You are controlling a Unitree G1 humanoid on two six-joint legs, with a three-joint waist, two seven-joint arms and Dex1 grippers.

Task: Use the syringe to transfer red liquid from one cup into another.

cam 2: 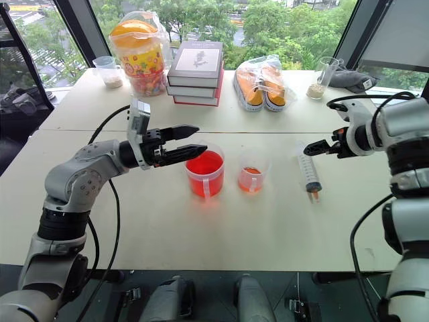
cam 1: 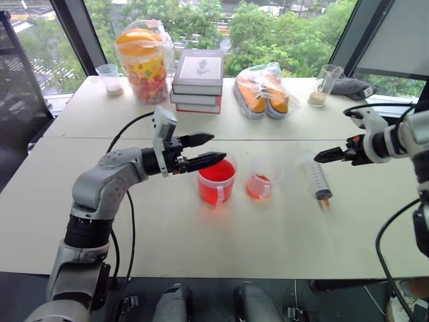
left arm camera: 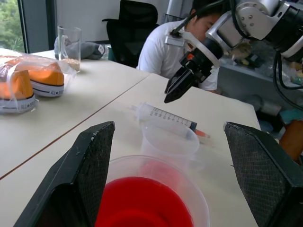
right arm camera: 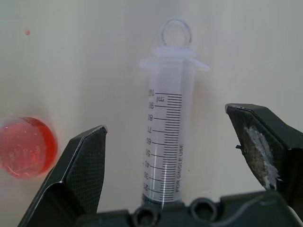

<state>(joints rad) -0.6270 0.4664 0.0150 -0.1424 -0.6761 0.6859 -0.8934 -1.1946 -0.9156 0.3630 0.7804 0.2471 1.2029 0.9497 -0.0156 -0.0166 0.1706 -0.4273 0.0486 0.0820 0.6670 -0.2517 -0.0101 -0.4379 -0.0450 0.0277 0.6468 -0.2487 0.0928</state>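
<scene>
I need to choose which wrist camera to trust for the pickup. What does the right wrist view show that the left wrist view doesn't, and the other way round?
Right wrist view: the syringe's printed graduations read from straight above, its plunger ring, and a small red droplet on the table.

Left wrist view: the larger cup of red liquid between the open left gripper's fingers, the right gripper above the syringe, bagged shoes, a cup of grains, and a seated person.

Both: the syringe lying flat, unheld, and the smaller cup.
</scene>
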